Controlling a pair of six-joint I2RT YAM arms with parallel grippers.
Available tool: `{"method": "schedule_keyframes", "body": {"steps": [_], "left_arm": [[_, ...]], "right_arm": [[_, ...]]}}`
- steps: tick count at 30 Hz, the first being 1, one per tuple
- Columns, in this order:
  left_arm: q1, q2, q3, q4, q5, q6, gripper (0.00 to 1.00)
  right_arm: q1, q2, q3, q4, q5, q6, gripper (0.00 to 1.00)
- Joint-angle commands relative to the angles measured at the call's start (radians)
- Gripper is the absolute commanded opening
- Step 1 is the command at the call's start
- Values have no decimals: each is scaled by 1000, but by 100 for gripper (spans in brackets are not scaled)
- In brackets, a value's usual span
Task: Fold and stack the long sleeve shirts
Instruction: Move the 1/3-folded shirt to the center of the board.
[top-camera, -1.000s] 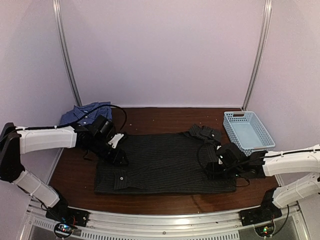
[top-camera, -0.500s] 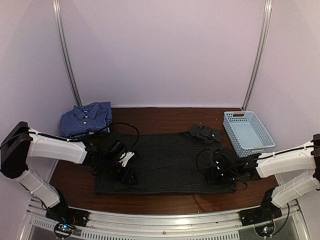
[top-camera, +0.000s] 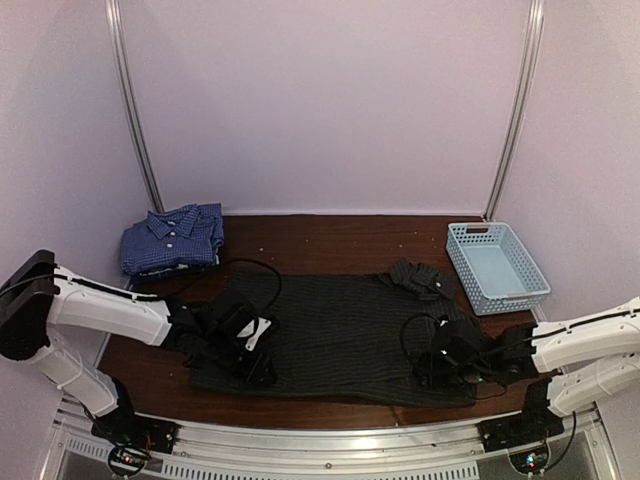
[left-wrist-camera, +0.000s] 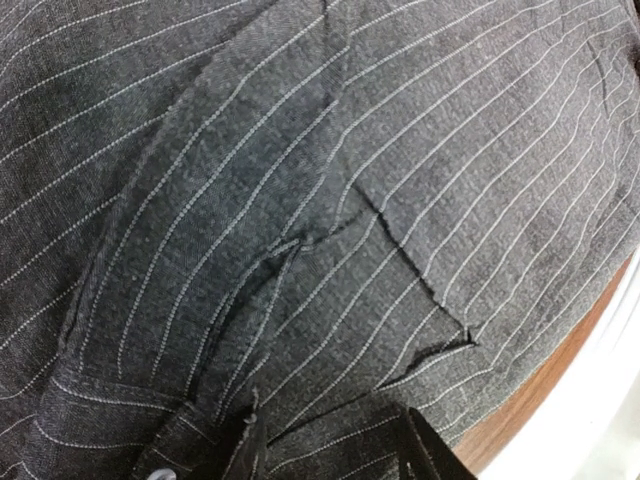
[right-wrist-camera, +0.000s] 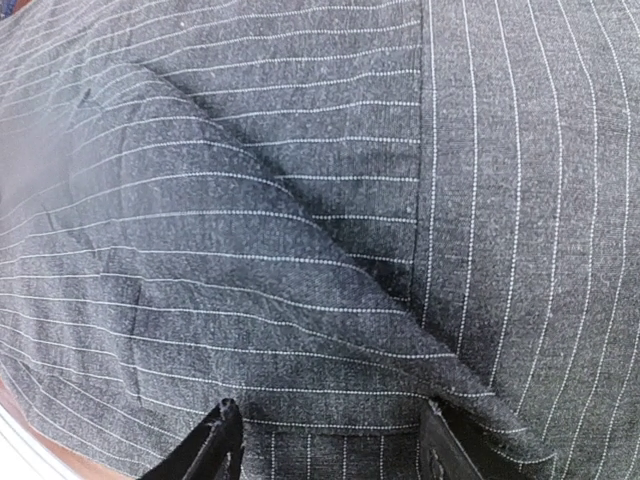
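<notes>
Item: black pinstriped shirt (top-camera: 340, 325), spread flat on the surface (top-camera: 300, 235). Blue shirt (top-camera: 172, 237) lies folded at the far left corner.
Change: both arms have come nearer, to the black shirt's near hem.
Left fingers (left-wrist-camera: 428, 458), right fingers (right-wrist-camera: 218, 442): parted, low on the cloth, apparently pinching nothing.
Hem fold pending.

Open table strip (top-camera: 320, 232) between blue shirt (top-camera: 172, 238) and basket (top-camera: 463, 262)

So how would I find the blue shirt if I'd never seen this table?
Start at the brown table and go to its far left corner. The blue shirt lies there, folded into a small bundle with its collar showing. It's checked blue and tucked away on its own, while the black shirt is striped and spread flat in the middle.
</notes>
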Motion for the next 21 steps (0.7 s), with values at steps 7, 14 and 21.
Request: {"method": "schedule_keyframes", "body": {"steps": [7, 14, 21], "left_arm": [[-60, -99, 56, -212, -149, -26, 48], [-60, -137, 120, -262, -232, 10, 51], [-55, -143, 232, -262, -385, 60, 70]], "right_arm": [[-40, -83, 225, -340, 186, -90, 66], [-296, -28, 380, -309, 184, -362, 68], [-526, 177, 537, -182, 110, -579, 68]]}}
